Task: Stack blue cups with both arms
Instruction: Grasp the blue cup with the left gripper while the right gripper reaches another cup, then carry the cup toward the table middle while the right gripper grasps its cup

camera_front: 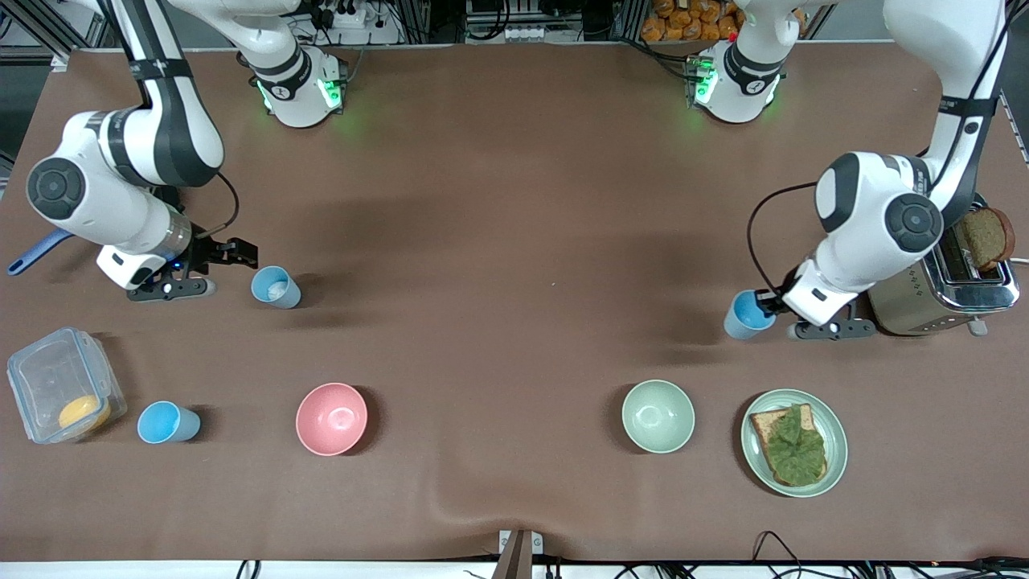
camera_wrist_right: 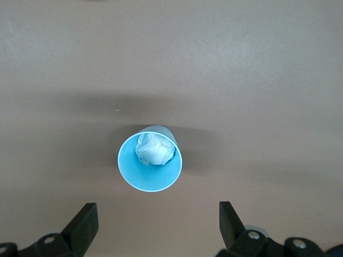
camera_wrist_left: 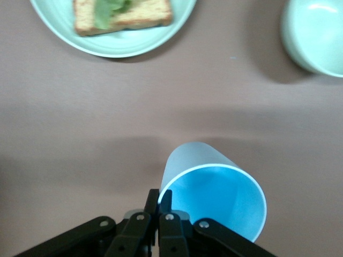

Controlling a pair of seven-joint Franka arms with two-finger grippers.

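Note:
A blue cup (camera_front: 276, 287) with a crumpled pale wad inside stands toward the right arm's end of the table. My right gripper (camera_front: 225, 271) is open and empty just beside it. In the right wrist view the cup (camera_wrist_right: 150, 159) sits ahead of the wide-open gripper (camera_wrist_right: 156, 219). My left gripper (camera_front: 773, 305) is shut on the rim of a second blue cup (camera_front: 748, 314), which is tilted next to the toaster. In the left wrist view the fingers (camera_wrist_left: 154, 202) pinch the rim of that cup (camera_wrist_left: 214, 198). A third blue cup (camera_front: 167, 422) stands nearer the front camera, beside a clear box.
A clear plastic box (camera_front: 60, 394) with an orange thing inside, a pink bowl (camera_front: 331, 418), a green bowl (camera_front: 657, 416) and a green plate (camera_front: 832, 426) with toast and lettuce line the near side. A toaster (camera_front: 940, 289) holding bread stands by the left arm. A blue handle (camera_front: 36, 251) lies by the right arm.

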